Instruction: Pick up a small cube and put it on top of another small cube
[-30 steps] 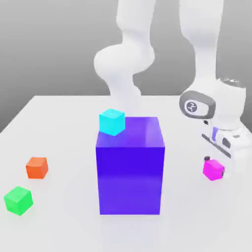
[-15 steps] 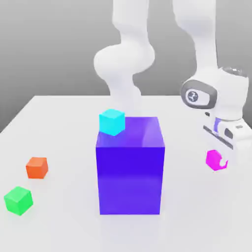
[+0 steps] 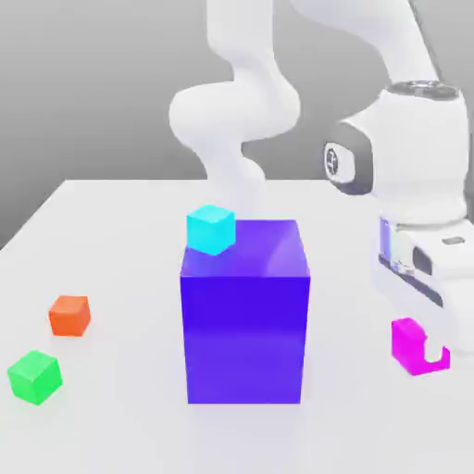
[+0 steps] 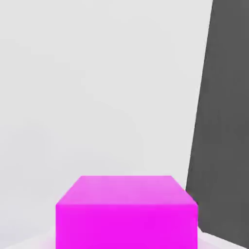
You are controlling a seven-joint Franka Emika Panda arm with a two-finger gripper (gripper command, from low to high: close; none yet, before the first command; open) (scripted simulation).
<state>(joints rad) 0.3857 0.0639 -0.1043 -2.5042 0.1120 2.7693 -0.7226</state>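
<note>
The small magenta-pink cube point(image 3: 405, 342) is at the exterior view's right, and my gripper point(image 3: 421, 348) is shut on it, with a white fingertip point(image 3: 435, 344) lapping over its right side. In the hand view the same cube point(image 4: 126, 214) looms close, with the white table and its dark edge beyond. Other small cubes are a cyan one point(image 3: 210, 229), an orange one point(image 3: 69, 315) and a green one point(image 3: 35, 376). The cyan cube shows at the top back left corner of the big block; I cannot tell whether it rests on it or stands behind it.
A big purple-blue block point(image 3: 243, 324) stands mid-table, left of my gripper. The orange and green cubes lie on the white table point(image 3: 111, 426) at the exterior view's left. The arm's white links point(image 3: 231, 111) rise behind the block.
My gripper closed on the magenta-pink cube and carried it, first a little up, then lower and to the right in the exterior view. The other cubes and the block stayed put.
</note>
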